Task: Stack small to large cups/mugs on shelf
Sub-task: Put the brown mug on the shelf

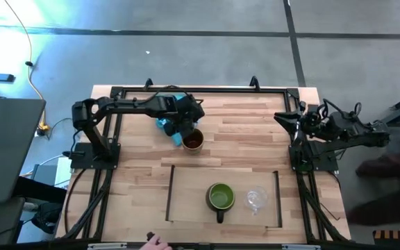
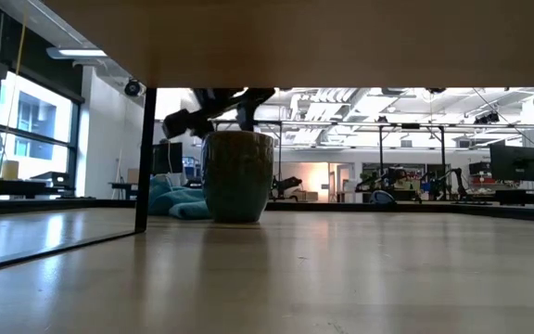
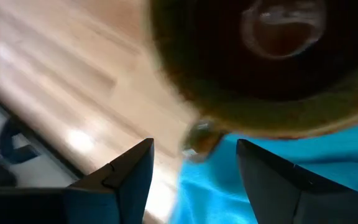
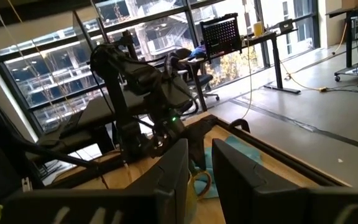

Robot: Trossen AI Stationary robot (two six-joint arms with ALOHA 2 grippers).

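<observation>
The brown handled mug (image 1: 193,140) stands upright on its base on the tabletop beyond the shelf; it also shows in the low view (image 2: 237,174). My left gripper (image 1: 182,130) hovers open just above it. In the left wrist view the gripper (image 3: 194,165) has the mug's rim (image 3: 260,118) and handle (image 3: 199,140) ahead of its fingers. The green mug (image 1: 221,196) and the clear glass cup (image 1: 256,200) stand on the shelf (image 1: 186,201). My right gripper (image 1: 283,117) waits slightly open at the right edge.
A turquoise cloth (image 1: 164,123) lies on the table right behind the brown mug, under my left gripper. The shelf's dark rails (image 1: 169,194) run along its short sides. A person's hand (image 1: 155,243) shows at the near edge. Bare tabletop lies between the mug and the shelf.
</observation>
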